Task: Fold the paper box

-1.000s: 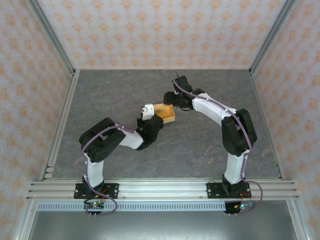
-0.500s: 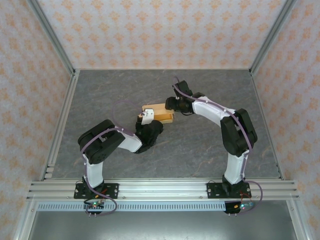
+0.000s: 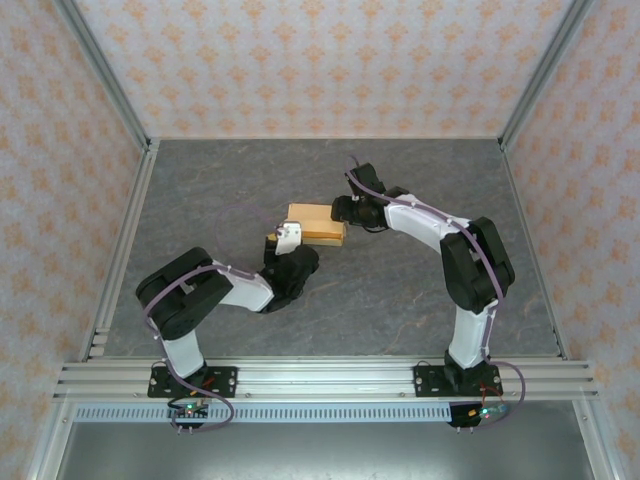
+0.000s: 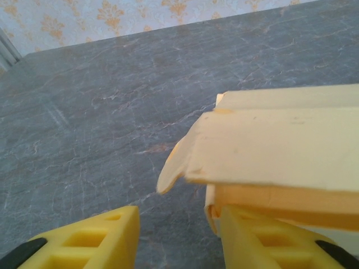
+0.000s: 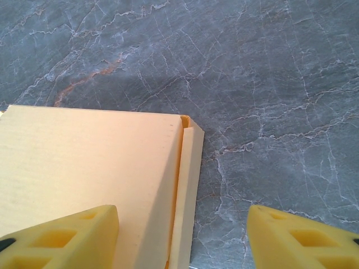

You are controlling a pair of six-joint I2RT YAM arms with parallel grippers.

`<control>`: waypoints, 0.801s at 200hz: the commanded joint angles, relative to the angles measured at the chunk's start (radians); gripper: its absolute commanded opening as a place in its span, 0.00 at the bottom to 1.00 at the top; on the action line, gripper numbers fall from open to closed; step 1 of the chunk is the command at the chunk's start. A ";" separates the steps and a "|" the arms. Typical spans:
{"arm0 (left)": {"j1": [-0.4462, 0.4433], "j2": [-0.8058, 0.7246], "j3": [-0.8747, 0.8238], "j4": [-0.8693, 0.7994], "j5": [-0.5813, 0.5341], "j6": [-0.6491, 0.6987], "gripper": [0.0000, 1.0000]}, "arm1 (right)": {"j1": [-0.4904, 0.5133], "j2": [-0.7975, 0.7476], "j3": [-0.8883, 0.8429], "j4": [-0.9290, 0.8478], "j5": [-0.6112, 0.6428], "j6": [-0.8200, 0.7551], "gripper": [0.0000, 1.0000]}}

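The left gripper (image 4: 178,240) is spread, with the paper box (image 4: 280,145) just ahead of its right finger. The right gripper (image 5: 182,238) is spread astride the paper box's edge.

Left wrist view: we note the paper box (image 4: 280,151) runs off the right edge, and both fingers of the left gripper (image 4: 176,235) are cut by the bottom edge. Right wrist view: the box leaves at left and bottom. From above, we cannot resolve whether the left gripper touches it.
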 commanded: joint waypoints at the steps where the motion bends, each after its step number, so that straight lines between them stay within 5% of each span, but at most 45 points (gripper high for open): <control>1: -0.005 -0.062 -0.028 -0.093 0.019 -0.030 0.43 | 0.005 -0.020 0.009 0.003 0.014 0.005 0.62; 62: 0.002 -0.334 -0.058 -0.483 0.223 -0.133 0.48 | 0.011 -0.008 0.023 -0.008 0.011 -0.001 0.62; 113: 0.158 -0.657 0.050 -0.798 0.567 -0.128 0.54 | 0.013 0.002 0.036 -0.019 0.016 -0.016 0.62; 160: 0.375 -0.511 0.240 -0.806 0.893 -0.136 0.57 | 0.014 0.007 0.042 -0.018 0.022 -0.021 0.62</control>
